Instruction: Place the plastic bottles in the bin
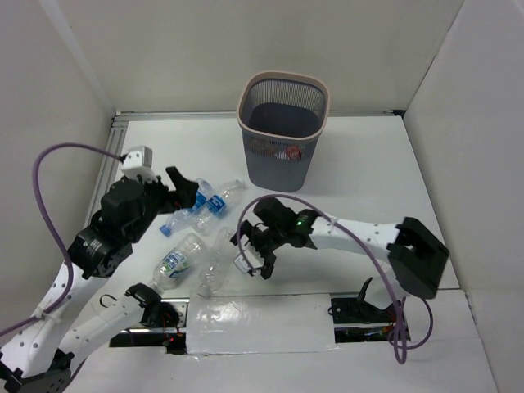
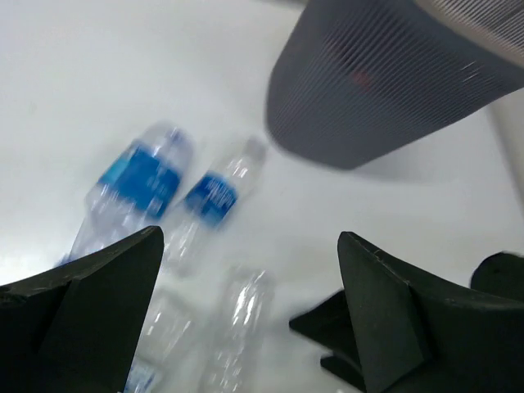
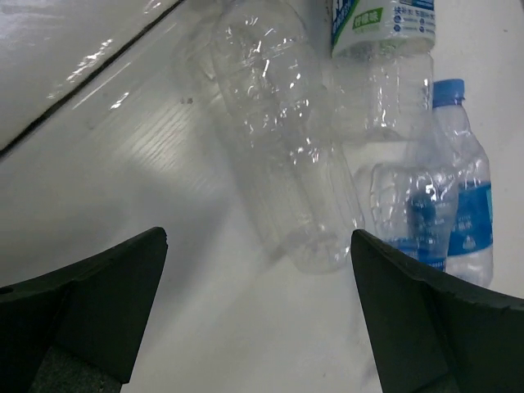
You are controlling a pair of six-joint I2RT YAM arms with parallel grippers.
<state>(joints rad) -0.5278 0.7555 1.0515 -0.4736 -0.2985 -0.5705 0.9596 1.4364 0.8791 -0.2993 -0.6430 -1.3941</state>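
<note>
The dark grey mesh bin [image 1: 304,115] stands at the back; red and orange shapes show through its mesh low down. Two blue-labelled bottles [image 1: 214,201] lie left of centre. A green-white labelled bottle [image 1: 176,260] and an unlabelled clear bottle [image 1: 217,264] lie nearer. My left gripper [image 1: 187,190] is open and empty above the blue-labelled bottles [image 2: 135,184]; the bin [image 2: 393,82] shows beyond. My right gripper [image 1: 252,254] is open and empty just right of the clear bottle [image 3: 278,139], above the table. The green-white bottle [image 3: 381,57] and a blue-labelled bottle [image 3: 463,205] lie past it.
White walls close in the table on three sides. A shiny white strip [image 1: 254,323] runs along the near edge between the arm bases. A purple cable [image 1: 49,196] loops off the left arm, another [image 1: 385,270] off the right. My right gripper's dark fingers [image 2: 327,327] show in the left wrist view.
</note>
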